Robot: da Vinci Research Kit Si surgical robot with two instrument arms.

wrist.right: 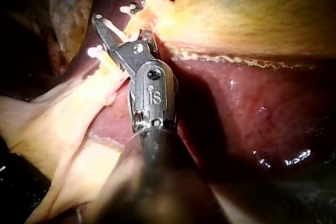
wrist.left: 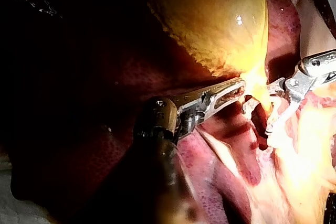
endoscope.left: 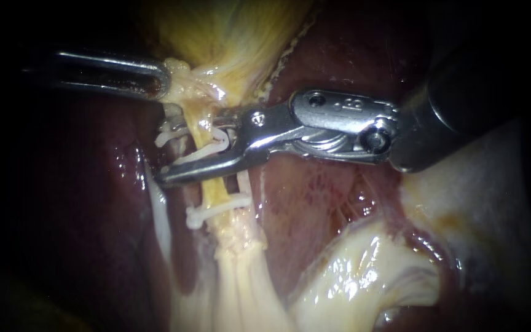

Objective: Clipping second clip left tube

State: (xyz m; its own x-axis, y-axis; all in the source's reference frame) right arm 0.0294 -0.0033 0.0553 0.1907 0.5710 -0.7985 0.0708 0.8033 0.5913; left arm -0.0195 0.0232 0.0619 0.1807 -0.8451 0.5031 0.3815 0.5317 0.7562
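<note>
Dark red liver (endoscope.left: 62,203) fills the background, with the yellow gallbladder (endoscope.left: 235,31) hanging down from above. My left instrument (endoscope.left: 166,83) reaches in along the liver, its claw grasping the pale tissue where the gallbladder narrows. A yellow tube (endoscope.left: 213,187) runs down from that neck toward the paler strands below. My right instrument (endoscope.left: 193,146) crosses to it, its claw released and spread wide, one half in front of the tube and the other behind it. A white clip (endoscope.left: 216,142) lies between the two halves against the tube. A lower clip (endoscope.left: 216,210) sits across the same tube just beneath the claw, and the hooked end of the open clip (endoscope.left: 168,132) in the claw shows near the left instrument.
</note>
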